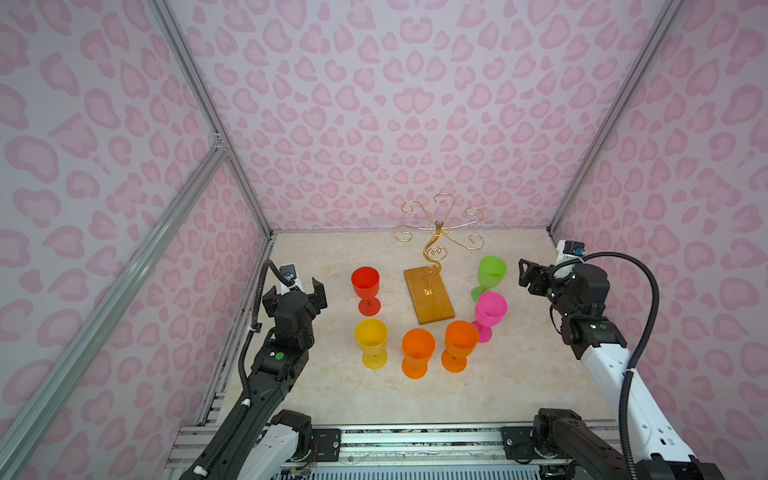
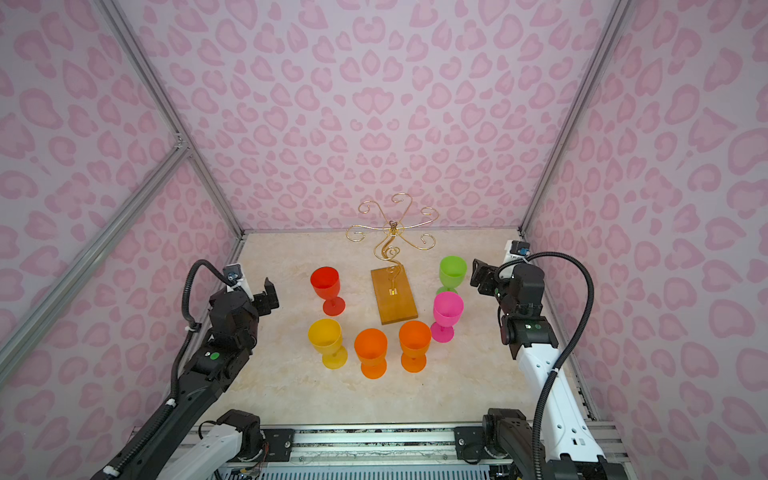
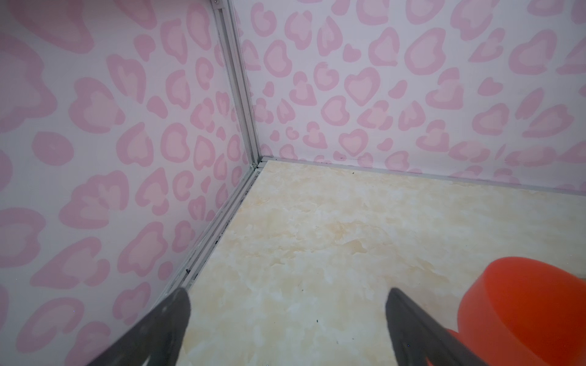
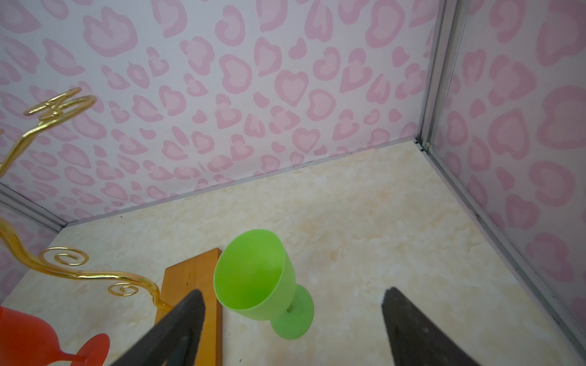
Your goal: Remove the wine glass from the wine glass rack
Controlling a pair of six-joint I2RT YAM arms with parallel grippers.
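Tabletop (image 1: pixel 519 374) rack (image 1: pixel 434 305), apart from left pincer (image 1: pixel 296 293).

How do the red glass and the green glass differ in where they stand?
The red glass stands left of the wine glass rack, by the left hand; the green glass stands right of it, by the right hand. The red glass has clear space around it; the green glass sits close behind the pink glass. Both stand upright on the table, unheld.

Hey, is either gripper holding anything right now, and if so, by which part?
Nothing. The left gripper and the right gripper are both open and empty.
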